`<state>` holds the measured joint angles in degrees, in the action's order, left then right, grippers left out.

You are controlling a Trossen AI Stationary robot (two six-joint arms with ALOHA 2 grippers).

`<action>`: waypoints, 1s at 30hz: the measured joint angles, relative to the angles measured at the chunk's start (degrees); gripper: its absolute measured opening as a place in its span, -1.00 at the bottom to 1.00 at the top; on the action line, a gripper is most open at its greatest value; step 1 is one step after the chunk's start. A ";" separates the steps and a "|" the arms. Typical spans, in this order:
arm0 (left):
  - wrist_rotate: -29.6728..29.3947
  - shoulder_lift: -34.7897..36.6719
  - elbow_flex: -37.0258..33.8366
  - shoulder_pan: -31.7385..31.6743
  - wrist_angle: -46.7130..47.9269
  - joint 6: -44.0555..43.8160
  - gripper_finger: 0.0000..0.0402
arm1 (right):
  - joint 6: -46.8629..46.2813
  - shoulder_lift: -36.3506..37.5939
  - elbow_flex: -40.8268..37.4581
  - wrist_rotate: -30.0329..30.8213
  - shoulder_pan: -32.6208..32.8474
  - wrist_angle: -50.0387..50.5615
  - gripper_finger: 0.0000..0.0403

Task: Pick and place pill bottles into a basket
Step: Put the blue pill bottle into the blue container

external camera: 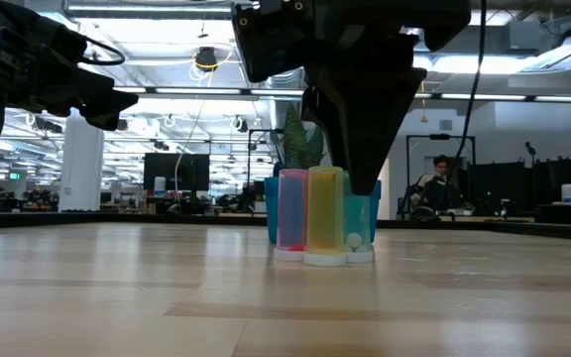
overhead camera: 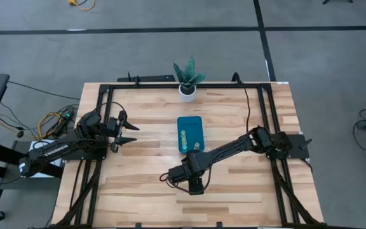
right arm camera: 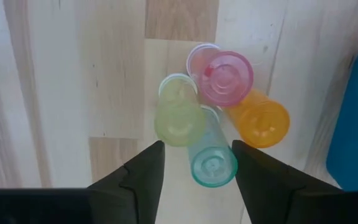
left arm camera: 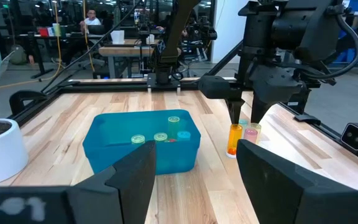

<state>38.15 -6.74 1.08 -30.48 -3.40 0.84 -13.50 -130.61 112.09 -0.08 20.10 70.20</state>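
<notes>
While open, right pincer (right arm camera: 194, 163) straddles teal bottle (right arm camera: 213, 163)

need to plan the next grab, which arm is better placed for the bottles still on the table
Right. Its open gripper hangs directly over the bottle cluster beside the basket; the left gripper waits far off.

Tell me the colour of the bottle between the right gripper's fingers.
Teal bottle, clearest in the right wrist view.
</notes>
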 joint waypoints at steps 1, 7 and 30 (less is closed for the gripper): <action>0.02 0.00 0.00 0.00 0.00 0.00 0.06 | -0.02 0.00 0.00 0.01 0.00 0.00 -0.15; 0.02 0.02 0.00 0.00 0.00 0.00 0.06 | -0.06 0.00 0.00 0.03 0.02 0.03 -0.29; 0.02 0.01 0.00 0.00 -0.03 0.00 0.06 | -0.09 4.54 -0.04 0.32 -0.72 5.92 -0.48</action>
<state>38.17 -6.73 1.08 -30.48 -3.43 0.84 -13.59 -126.07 112.05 0.23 19.37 76.12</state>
